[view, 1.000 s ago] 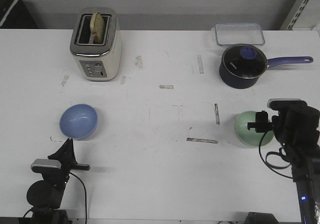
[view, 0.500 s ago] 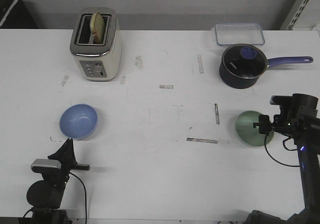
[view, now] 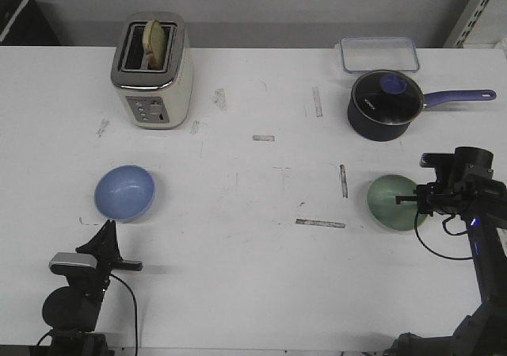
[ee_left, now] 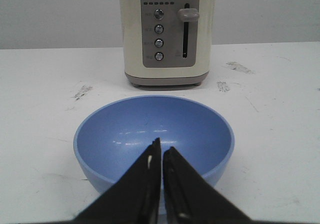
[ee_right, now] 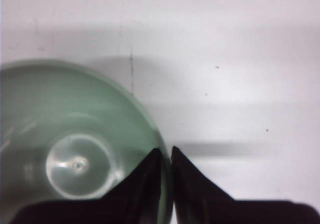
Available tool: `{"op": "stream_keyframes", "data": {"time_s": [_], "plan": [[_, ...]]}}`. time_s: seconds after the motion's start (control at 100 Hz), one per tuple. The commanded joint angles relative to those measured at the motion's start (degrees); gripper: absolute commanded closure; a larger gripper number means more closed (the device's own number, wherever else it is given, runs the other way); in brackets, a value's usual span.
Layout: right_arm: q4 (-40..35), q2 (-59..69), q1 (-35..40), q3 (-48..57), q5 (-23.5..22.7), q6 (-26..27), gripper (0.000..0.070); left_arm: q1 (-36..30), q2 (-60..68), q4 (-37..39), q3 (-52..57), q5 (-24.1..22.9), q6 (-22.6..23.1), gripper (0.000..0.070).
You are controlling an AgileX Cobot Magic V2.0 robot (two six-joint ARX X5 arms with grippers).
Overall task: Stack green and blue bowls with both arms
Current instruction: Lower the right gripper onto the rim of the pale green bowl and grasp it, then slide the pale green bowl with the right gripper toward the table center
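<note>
Right tool [ee_right: 166,156] is pinching the green bowl's [view: 393,201] rim on the bench [view: 261,237], right side. Left tool [ee_left: 158,151], closed and empty, is hovering just short of the blue bowl [view: 124,193]. Next: likely lifting green toward blue.

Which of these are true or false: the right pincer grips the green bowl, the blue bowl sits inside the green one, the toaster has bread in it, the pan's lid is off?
1. The right pincer pinches the green bowl's rim. True.
2. The blue bowl sits inside the green one. False: they are far apart on the table.
3. The toaster holds bread. True.
4. The pan has no lid. False: a glass lid covers it.
</note>
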Motion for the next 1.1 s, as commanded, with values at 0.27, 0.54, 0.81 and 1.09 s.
{"op": "stream_keyframes", "data": {"time_s": [0.27, 0.54, 0.81, 1.09], "plan": [[2.4, -7.9, 3.0, 2.3, -5.3, 3.0, 0.0699, 0.0, -0.1, 0.9, -1.2, -0.2, -0.1, 0.0699], [2.6, -13.0, 20.6, 5.6, -7.9, 11.1, 0.0699, 0.0, -0.1, 0.9, -1.2, -0.2, -0.1, 0.0699], [2.5, -8.7, 40.8, 5.6, -4.1, 16.9, 0.0699, 0.0, -0.1, 0.9, -1.2, -0.2, -0.1, 0.0699], [4.3, 2.0, 51.6, 5.6, -4.1, 18.0, 0.0699, 0.0, -0.1, 0.9, -1.2, -0.2, -0.1, 0.0699]]}}
